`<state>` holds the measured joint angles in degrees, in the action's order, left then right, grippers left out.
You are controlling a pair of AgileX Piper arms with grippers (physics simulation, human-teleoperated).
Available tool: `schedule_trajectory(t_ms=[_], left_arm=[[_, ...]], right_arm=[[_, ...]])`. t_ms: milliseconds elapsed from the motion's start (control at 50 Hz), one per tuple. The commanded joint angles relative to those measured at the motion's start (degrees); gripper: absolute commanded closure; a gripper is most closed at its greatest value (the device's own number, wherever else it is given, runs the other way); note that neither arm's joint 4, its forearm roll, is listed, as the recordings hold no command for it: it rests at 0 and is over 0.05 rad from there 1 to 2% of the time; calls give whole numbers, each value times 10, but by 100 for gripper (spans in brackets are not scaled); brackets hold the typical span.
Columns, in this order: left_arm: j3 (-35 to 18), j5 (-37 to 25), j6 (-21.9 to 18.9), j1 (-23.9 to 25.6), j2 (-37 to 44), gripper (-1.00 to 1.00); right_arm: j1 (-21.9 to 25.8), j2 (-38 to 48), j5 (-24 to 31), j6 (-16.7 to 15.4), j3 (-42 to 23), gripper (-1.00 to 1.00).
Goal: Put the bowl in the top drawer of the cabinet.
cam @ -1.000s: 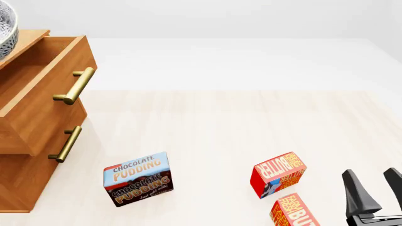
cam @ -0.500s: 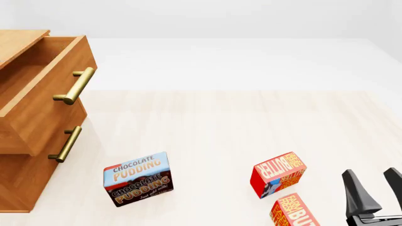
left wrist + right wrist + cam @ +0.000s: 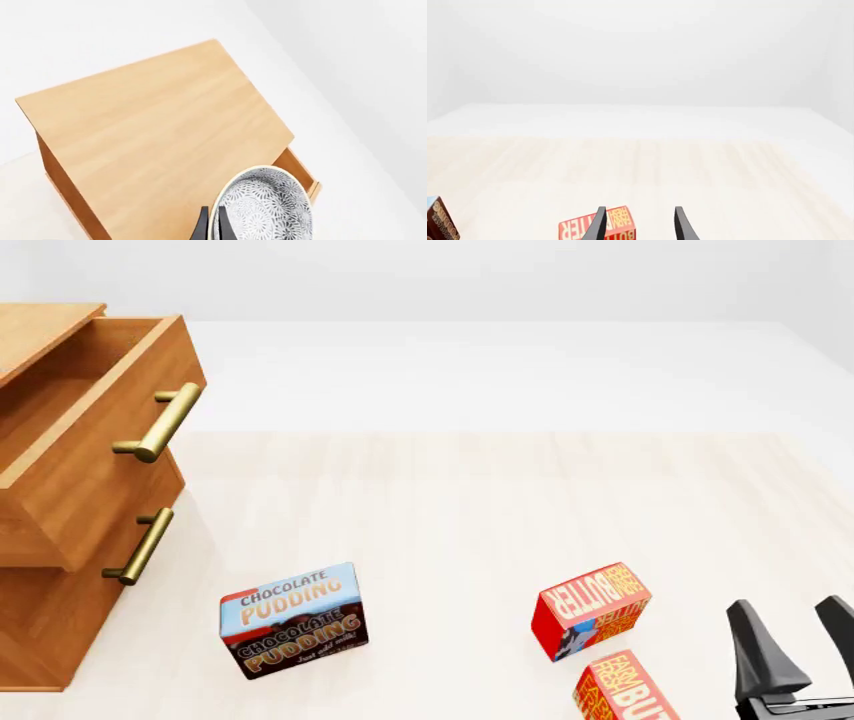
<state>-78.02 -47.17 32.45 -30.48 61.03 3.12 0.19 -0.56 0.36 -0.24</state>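
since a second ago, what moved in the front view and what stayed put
The bowl, then at the front view's upper left edge, has left that view; the left wrist view shows it on edge in the left end effector above the cabinet. The open top drawer, chocolate pudding box, both butter boxes and right end effector stayed put.

Front view: fixed, high on the arms' side, facing forward and down across the worktop [image 3: 507,500]; cabinet [image 3: 40,620] at left edge, right pincer [image 3: 801,640] in near right corner. Left wrist view: close above the cabinet [image 3: 153,135] top, looking down past the pincer-held bowl [image 3: 267,207]. Right wrist view: low, near the worktop [image 3: 647,170], facing the far wall. Shared with front view: butter box [image 3: 597,227] [image 3: 594,608], pudding box [image 3: 440,222] [image 3: 291,620].
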Motion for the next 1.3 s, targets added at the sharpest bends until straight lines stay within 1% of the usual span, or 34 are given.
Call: schedule_trajectory(t_ms=[20,120,240,280,340,380,440,520,600,660,920,1060,1180,1200,1300], left_arm=[[-2,6,7,-20,9,100],[0,10,6,-26,15,100],[30,11,13,-22,17,100],[24,6,5,-26,28,100],[17,4,2,-26,36,100],[19,1,11,-22,37,100],[6,1,1,-31,51,100],[-6,2,0,-40,68,100],[-10,1,13,-39,75,100],[-25,1,18,-47,89,100],[-27,4,27,-48,95,100],[-19,5,36,-37,88,100],[-15,7,33,-38,88,100],[-17,6,33,-38,88,-100],[-23,5,34,-31,81,-100]], right_arm=[[0,0,0,0,0,-100],[0,0,-1,-1,0,-100],[0,0,-1,-1,0,-100],[0,0,-1,-1,0,-100],[-1,-1,-1,-1,0,-100],[-1,0,-1,-1,0,-100],[-1,0,-1,-1,0,-100],[-2,0,-1,-1,0,-100],[-2,0,-1,-1,0,-100],[-2,0,0,-2,0,-100],[-2,0,0,-2,0,-100],[-2,0,0,-2,0,-100],[-3,0,0,-2,0,-100],[-3,0,0,-3,0,-100],[-3,0,0,-3,0,-100]])
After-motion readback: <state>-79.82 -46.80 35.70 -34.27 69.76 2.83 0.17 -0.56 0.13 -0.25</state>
